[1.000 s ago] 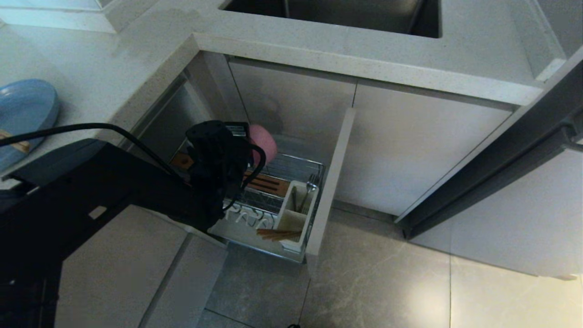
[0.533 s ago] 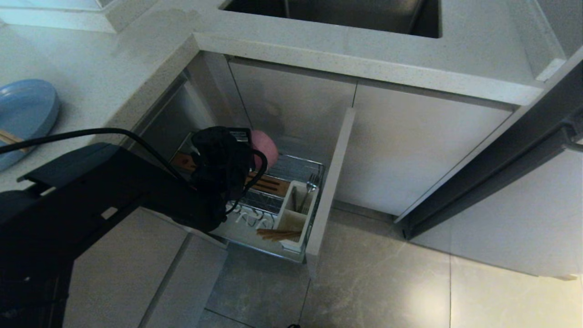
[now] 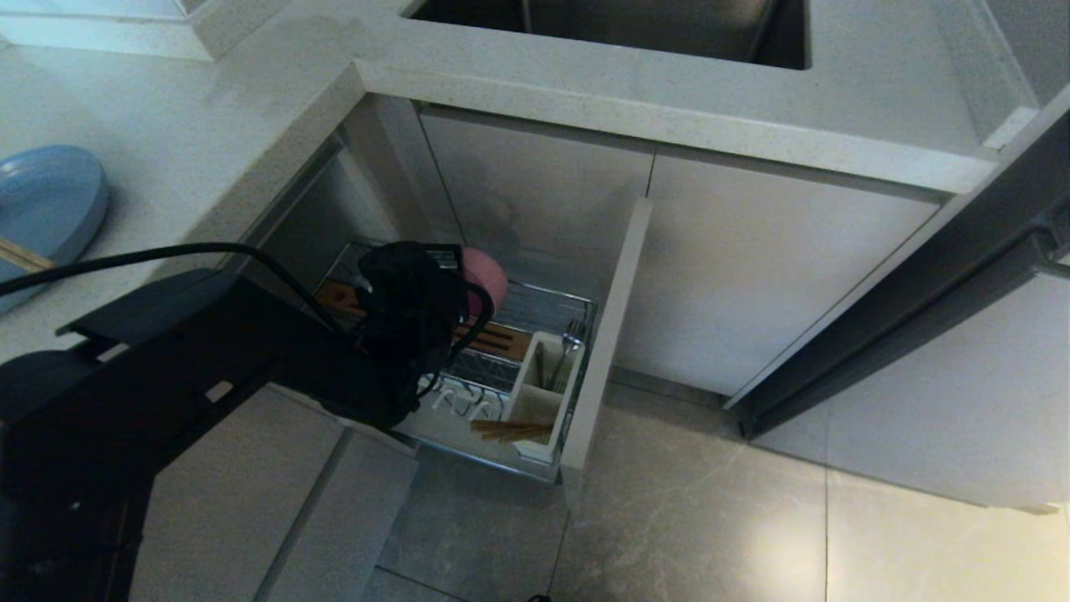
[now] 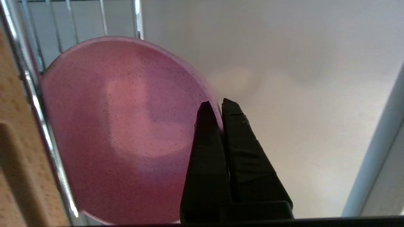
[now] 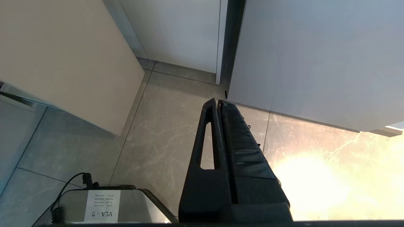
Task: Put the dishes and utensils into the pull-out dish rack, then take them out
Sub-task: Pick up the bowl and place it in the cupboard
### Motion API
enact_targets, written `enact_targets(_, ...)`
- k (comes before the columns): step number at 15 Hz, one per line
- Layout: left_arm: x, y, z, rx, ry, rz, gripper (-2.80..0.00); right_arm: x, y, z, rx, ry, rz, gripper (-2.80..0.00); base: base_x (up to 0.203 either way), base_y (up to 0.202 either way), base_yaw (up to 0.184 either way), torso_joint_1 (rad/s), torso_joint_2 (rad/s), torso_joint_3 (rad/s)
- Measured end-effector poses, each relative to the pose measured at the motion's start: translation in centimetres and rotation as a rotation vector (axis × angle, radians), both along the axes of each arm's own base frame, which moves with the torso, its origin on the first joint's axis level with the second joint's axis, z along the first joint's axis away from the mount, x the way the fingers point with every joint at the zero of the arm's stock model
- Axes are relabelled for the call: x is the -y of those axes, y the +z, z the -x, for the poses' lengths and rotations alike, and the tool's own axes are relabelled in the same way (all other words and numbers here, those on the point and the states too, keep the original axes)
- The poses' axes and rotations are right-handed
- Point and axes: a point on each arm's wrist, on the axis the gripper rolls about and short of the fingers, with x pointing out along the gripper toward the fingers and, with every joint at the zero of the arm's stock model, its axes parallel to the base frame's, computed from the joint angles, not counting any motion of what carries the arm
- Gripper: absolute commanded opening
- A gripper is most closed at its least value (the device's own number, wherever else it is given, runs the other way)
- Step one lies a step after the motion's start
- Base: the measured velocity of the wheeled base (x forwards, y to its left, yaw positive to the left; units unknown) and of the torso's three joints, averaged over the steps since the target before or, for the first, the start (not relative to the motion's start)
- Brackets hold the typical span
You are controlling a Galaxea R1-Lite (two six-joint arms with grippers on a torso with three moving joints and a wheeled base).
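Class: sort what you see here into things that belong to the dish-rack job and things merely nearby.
Belong to the job:
pink bowl, gripped at its rim by the left gripper
pull-out dish rack
chopsticks
blue plate

Merely nearby:
sink
cabinet doors
parked right gripper

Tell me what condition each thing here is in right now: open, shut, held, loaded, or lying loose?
Pull-out dish rack: pulled out.
Pink bowl: tipped on edge over the rack, rim pinched by the left gripper.
Left gripper: shut on the bowl.
Right gripper: shut, holds nothing, above the floor.
Blue plate: on the counter, with chopsticks on it.
Chopsticks: some lying in the white caddy, others on the blue plate.
Cabinet doors: closed.
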Motion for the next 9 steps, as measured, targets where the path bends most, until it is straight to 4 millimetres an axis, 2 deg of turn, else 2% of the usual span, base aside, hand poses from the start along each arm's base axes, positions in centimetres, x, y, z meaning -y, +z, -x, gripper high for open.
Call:
enact_targets(6,-0.08,-0.25,-0.33,-0.006,-0.004,-0.003,-2.80,0.00,0.00,0.00,0.000,0.000,0.000,-2.80,0.000,0.000,0.000,0.000,0.00,0.000)
enact_targets(9,-0.19,-0.32,-0.43,-0.022,-0.063,-0.023,-2.80,0.00,0.00,0.00,0.000,0.000,0.000,-2.80,0.000,0.000,0.000,0.000,0.00,0.000)
